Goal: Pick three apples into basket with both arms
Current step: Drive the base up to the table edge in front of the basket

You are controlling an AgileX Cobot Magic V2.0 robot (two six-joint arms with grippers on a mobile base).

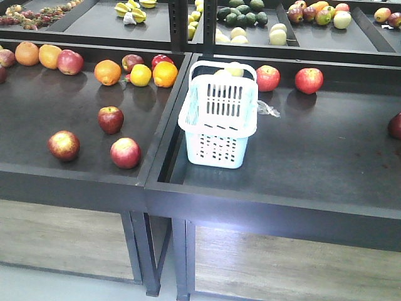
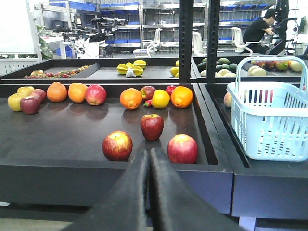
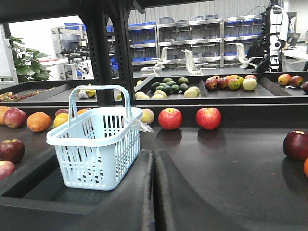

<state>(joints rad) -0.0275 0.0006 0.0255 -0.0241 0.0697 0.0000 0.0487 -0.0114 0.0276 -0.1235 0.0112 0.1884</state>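
Three dark red apples lie in the front of the left tray: one further back, one at front left, one at front right. In the left wrist view they lie just beyond my fingertips: back, left, right. The pale blue basket stands empty at the left end of the right tray, handle up; it also shows in the left wrist view and the right wrist view. My left gripper is shut and empty before the tray's front rim. My right gripper is shut and empty, beside the basket's right side.
Oranges, a yellow apple and other fruit line the back of the left tray. Two red apples lie behind the basket. A raised divider separates the trays. An upper shelf holds more fruit.
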